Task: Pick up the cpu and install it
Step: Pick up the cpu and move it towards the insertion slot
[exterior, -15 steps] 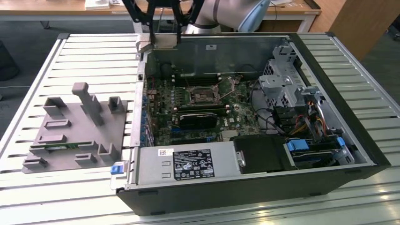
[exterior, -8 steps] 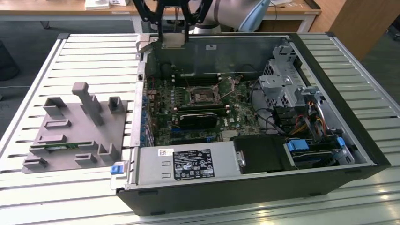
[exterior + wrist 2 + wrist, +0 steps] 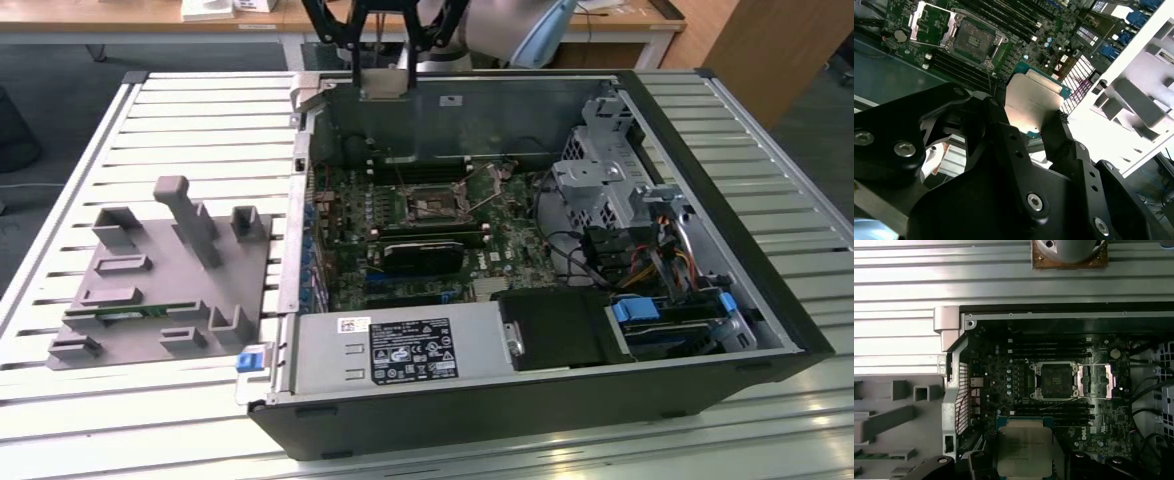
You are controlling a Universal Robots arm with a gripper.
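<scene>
Currently the gripper (image 3: 384, 68) hangs over the far side of the open computer case (image 3: 534, 410), at 12 o'clock of the case in the exterior view. Its fingers (image 3: 1004, 135) pinch the cpu (image 3: 1031, 102) by two opposite edges. The chip's silvery face, with a thin green rim, shows in both wrist views. It is held clear of the board, touching only the fingers.

The motherboard socket (image 3: 1055, 380) lies open, with its metal load plate (image 3: 1095, 381) flipped back beside it (bare contact field in view). In the exterior view the socket sits near the case's middle, at 6 o'clock from the gripper.

A grey fixture block (image 3: 160, 270) rests on the slatted table (image 3: 200, 120), at 9 o'clock of the case and just beside it. The power supply (image 3: 394, 350) is at 6 o'clock inside the case.
</scene>
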